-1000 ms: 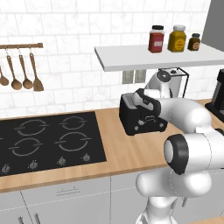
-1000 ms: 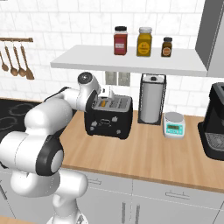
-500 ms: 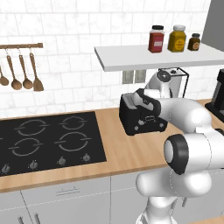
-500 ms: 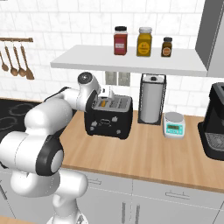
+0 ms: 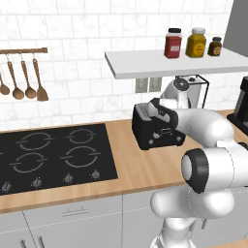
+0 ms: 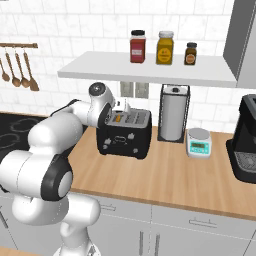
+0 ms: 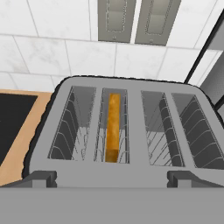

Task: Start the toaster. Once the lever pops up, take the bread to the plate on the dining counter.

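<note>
Nothing has moved: gripper (image 6: 119,107) hovers spread wide, empty, above toaster (image 7: 127,131) holding bread (image 7: 113,127).

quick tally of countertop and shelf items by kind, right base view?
Jars on shelf: 3 (red, yellow, dark)
Toaster: 1
Paper towel holder: 1
Kitchen scale: 1
Coffee machine: 1
Hanging utensils: 4
Total: 11

No change is seen between the earlier pictures and now. The arm is held in the same pose over the toaster (image 6: 124,133), and the bread (image 7: 113,127) is seated in its slot as before. Nothing on the counter is shifted.
</note>
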